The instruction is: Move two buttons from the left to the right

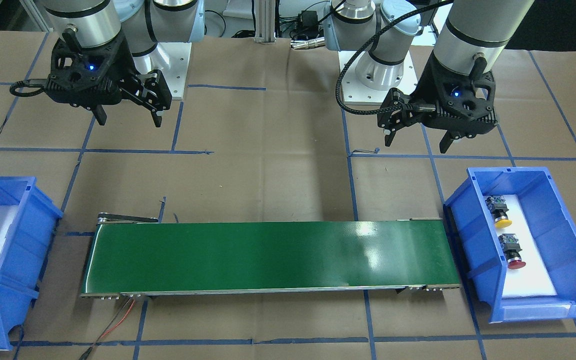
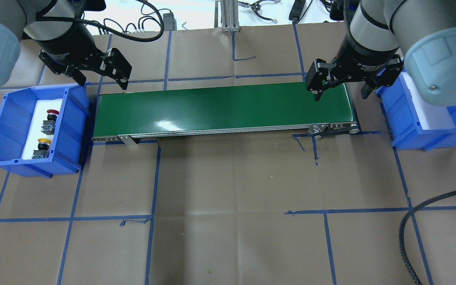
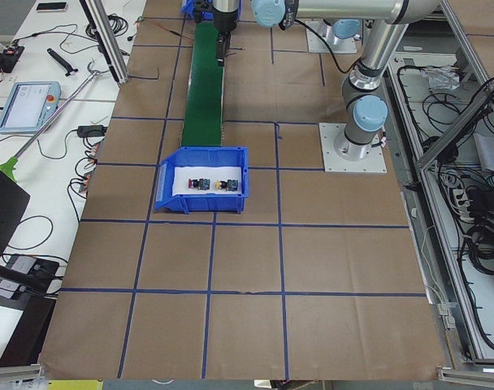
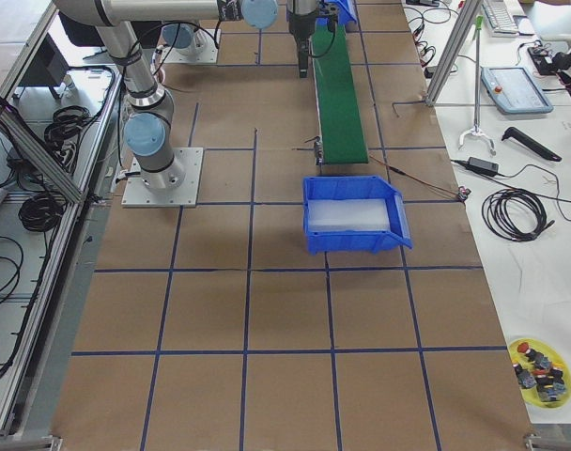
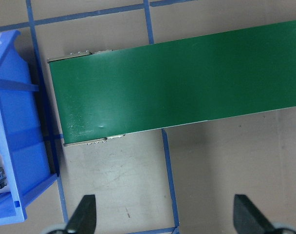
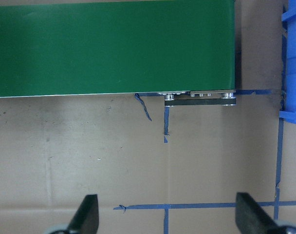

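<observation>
Table [image 2: 228,178] bin [image 2: 12,118] holds both buttons [image 2: 49,120], apart from left jaws.

1 blue bin [image 4: 351,242] with a white liner sits on the brown tabletop [image 4: 267,310], at 6 o'clock of the green conveyor belt [image 4: 334,94]. The right arm's base [image 4: 159,167] stands at the bin's 9 o'clock, and a yellow dish [image 4: 553,349] of small parts lies at its 4 o'clock.

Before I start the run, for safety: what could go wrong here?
The yellow button and red button lie close together in the left bin; the open left gripper might nudge one while taking the other, or clip a wall.
The green belt shows no side rails; a button might roll off.
</observation>
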Robot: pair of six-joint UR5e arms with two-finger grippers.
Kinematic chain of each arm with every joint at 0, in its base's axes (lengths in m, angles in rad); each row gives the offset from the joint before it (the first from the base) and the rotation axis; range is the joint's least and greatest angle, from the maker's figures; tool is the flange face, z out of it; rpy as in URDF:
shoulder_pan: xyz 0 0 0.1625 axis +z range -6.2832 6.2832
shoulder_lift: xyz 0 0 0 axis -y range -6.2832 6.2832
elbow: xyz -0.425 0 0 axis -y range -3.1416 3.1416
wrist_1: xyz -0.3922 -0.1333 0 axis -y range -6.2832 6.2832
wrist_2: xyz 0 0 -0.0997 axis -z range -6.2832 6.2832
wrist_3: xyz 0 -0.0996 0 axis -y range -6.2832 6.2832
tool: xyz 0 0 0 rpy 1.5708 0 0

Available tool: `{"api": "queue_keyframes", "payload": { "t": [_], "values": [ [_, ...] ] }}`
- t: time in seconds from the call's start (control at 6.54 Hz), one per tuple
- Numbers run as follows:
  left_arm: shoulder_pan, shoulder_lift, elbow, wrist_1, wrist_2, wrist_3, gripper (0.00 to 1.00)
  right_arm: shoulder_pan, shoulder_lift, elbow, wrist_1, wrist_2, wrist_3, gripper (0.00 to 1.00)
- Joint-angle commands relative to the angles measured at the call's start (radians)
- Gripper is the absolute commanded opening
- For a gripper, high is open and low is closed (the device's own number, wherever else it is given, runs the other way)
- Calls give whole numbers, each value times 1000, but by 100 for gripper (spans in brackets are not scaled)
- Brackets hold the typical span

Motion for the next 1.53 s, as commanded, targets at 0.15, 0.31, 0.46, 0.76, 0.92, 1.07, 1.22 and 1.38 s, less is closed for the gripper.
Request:
{"api": "queue_keyframes", "payload": {
  "t": [0.15,0.31,0.46,0.76,0.92,1.07,1.22,1.38],
  "values": [
    [0,0,0,0,0,0,100,-3,0,-2,1,0,-2,100],
    [0,0,0,0,0,0,100,-6,0,-2,1,1,-8,100],
    [0,0,0,0,0,0,100,-6,0,-2,1,0,-8,100],
    [2,0,0,0,0,0,100,-6,0,0,1,0,-8,100],
    [0,3,-3,-1,2,0,100,-8,2,0,1,0,-8,100],
    [3,-15,-2,12,-3,2,100,-6,5,2,1,0,-7,100],
    [3,-29,-2,17,-5,2,100,-6,8,2,-2,0,-7,100],
    [3,-28,-3,17,-3,0,100,-6,8,2,-3,0,-5,100]
  ]
}}
